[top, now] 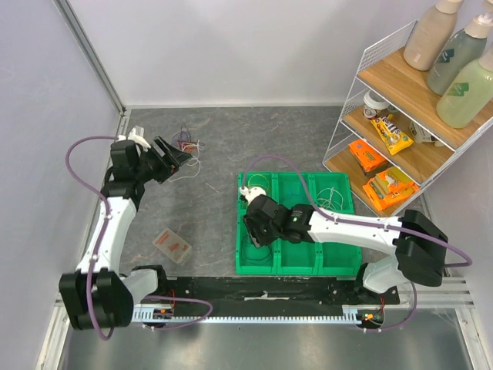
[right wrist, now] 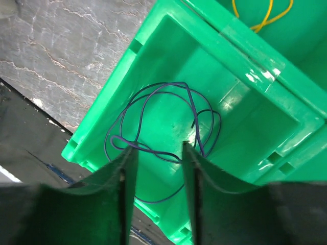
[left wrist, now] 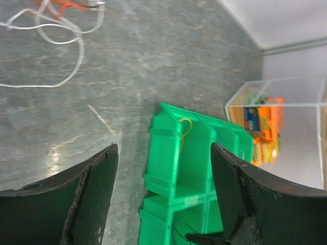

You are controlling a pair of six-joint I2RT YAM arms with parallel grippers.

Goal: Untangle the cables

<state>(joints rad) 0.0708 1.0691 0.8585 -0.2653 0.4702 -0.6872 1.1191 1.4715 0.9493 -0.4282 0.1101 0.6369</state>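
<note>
Right pincer (right wrist: 158,149): stood part-open, empty, above the green tray (right wrist: 120,76), corner compartment.
Purple cable (right wrist: 176,83): lay looped on that compartment's floor, beneath its fingertips.
Left pincer (top: 173,158): gaped wide, empty; cable bundle (top: 187,143) lay just beyond.

I read the green tray (right wrist: 240,66) as glossy moulded plastic, glare on its dividers. The purple cable (right wrist: 163,87) inside it looks smooth-coated. Left of the tray the table (left wrist: 179,61) is grey, marbled, faintly shiny. Right of the tray, the shelf (top: 400,85) has wood boards in white wire.
</note>
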